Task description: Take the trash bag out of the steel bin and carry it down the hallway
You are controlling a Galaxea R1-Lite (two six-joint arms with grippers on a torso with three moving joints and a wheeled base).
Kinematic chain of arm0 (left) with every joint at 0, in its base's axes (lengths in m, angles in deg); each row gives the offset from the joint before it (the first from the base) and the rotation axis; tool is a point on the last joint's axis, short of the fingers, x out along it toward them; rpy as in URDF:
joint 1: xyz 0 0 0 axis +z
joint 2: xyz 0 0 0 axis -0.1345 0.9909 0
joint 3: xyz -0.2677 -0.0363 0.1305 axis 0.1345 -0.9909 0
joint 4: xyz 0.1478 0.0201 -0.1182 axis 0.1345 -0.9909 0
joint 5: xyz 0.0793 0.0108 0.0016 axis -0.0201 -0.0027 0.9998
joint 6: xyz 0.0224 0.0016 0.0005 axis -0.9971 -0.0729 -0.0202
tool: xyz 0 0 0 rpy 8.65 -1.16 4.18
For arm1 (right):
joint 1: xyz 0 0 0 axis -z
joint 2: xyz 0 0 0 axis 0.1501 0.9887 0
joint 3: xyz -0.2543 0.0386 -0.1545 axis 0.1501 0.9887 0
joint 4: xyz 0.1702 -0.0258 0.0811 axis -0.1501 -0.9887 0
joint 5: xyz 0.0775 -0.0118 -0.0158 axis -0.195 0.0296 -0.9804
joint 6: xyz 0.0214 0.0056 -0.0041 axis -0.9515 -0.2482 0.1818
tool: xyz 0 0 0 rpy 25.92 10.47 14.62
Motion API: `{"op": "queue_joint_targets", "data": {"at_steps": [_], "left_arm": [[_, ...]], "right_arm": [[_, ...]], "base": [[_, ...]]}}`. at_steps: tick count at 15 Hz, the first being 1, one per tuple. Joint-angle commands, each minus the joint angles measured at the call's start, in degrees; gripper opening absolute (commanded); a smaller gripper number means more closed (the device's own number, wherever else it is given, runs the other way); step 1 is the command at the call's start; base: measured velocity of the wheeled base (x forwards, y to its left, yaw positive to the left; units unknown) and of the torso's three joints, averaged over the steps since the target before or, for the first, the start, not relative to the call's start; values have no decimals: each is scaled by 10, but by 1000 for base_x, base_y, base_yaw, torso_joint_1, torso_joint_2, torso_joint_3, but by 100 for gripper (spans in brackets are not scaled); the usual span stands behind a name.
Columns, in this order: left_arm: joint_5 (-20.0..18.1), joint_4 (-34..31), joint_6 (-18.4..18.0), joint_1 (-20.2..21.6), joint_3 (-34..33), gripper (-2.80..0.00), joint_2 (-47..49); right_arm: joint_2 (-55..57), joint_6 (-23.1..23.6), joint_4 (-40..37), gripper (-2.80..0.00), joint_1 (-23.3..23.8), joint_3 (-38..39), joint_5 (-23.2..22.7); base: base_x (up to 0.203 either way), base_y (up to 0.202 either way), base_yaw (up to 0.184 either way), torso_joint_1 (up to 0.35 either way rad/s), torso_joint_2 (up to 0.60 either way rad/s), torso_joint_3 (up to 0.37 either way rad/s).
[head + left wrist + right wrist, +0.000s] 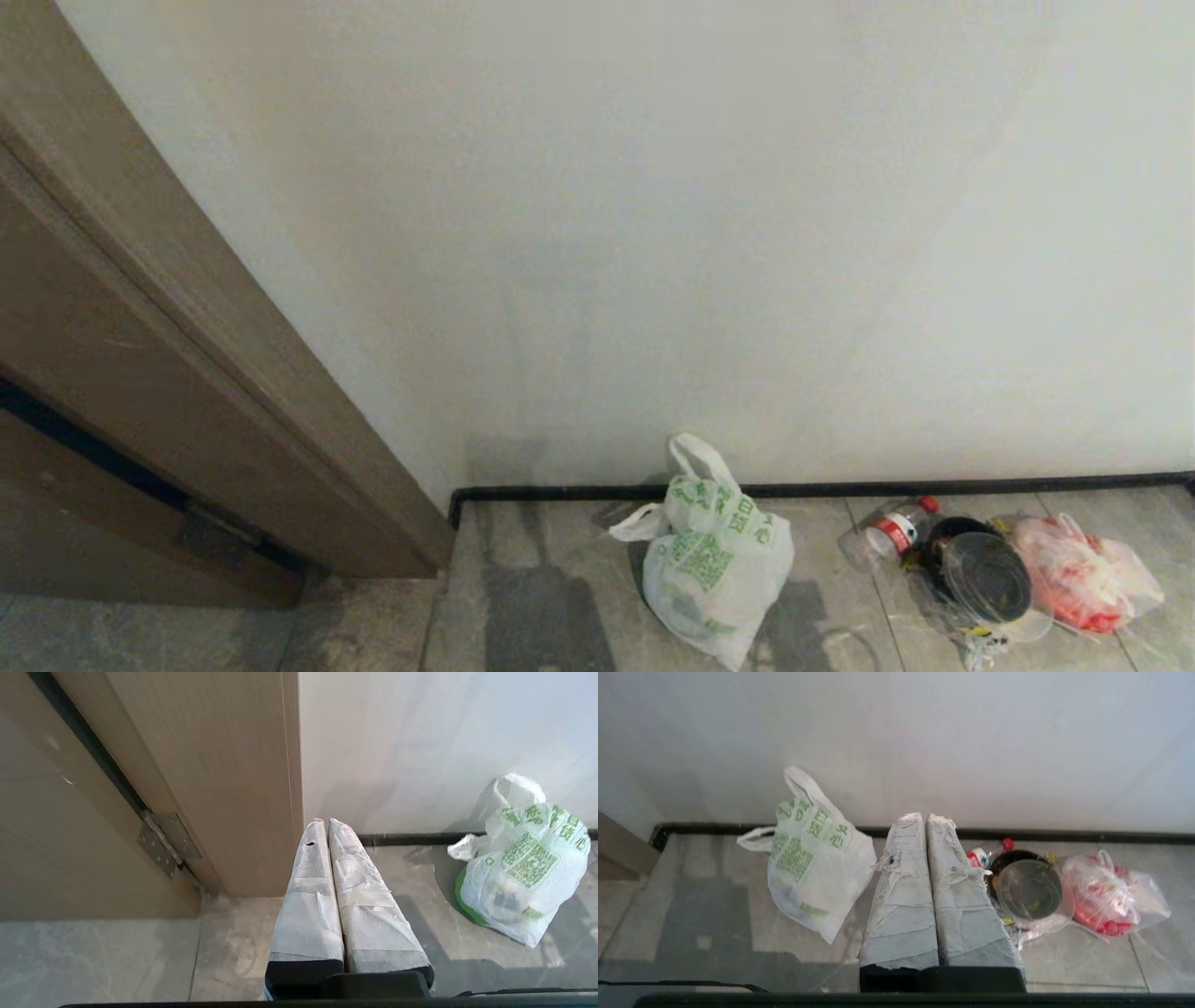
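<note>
Although no steel bin shows, the trash bag (pixel 714 569) sits on the floor tiles at the lower centre of the head view, handles up. Both the left gripper (pixel 325 822) and right gripper (pixel 925 817) are closed and empty, each about equally near.

Setting: you are looking at an indoor hallway (pixel 579 597) of a home or apartment block. Evidence: large grey marbled floor tiles (pixel 523 607); plain white wall (pixel 653 233) filling the head view from 11 to 2 o'clock; black skirting (pixel 934 487) along its foot; brown wood-grain door frame (pixel 187 373) at 9 o'clock, with a metal hinge (pixel 163 844) on the door edge. Household rubbish sits on the floor against the wall at 5 o'clock: a white carrier bag (pixel 714 560) with green print, a plastic bottle (pixel 887 534), a clear bag with red contents (pixel 1088 574).
</note>
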Motion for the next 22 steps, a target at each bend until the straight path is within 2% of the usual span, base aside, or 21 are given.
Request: {"op": "queue_joint_targets", "data": {"at_steps": [1, 14, 22], "left_arm": [[0, 0, 1, 0, 0, -280, 1], [-1, 0, 0, 0, 0, -280, 1], [-1, 0, -2, 0, 0, -280, 1]], "right_arm": [[-22, 1, 0, -280, 0, 0, 0], [-22, 0, 0, -280, 0, 0, 0], [-22, 8, -2, -280, 0, 0, -3]], "base": [[0, 0, 0, 2, 2, 203], [0, 0, 0, 2, 2, 199], [0, 0, 0, 1, 1, 19]]}}
